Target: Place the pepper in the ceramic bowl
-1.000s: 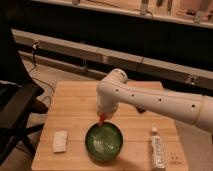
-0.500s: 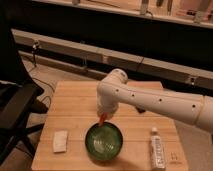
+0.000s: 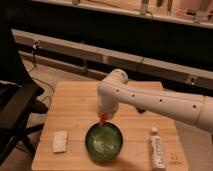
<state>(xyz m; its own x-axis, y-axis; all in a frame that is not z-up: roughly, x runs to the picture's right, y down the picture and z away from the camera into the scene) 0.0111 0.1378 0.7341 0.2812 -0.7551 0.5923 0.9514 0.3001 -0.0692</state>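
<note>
A green ceramic bowl (image 3: 104, 143) sits on the wooden table (image 3: 75, 102) near its front edge. A small red pepper (image 3: 103, 119) hangs just above the bowl's far rim, under the end of my white arm (image 3: 150, 100). My gripper (image 3: 104, 115) is at the arm's lower end, mostly hidden by the arm's bulk, right over the bowl's back edge. The pepper looks held at the gripper's tip.
A white folded cloth or sponge (image 3: 60, 140) lies at the front left of the table. A white tube or bottle (image 3: 157, 148) lies at the front right. A black chair (image 3: 15, 107) stands to the left of the table. Shelving runs behind.
</note>
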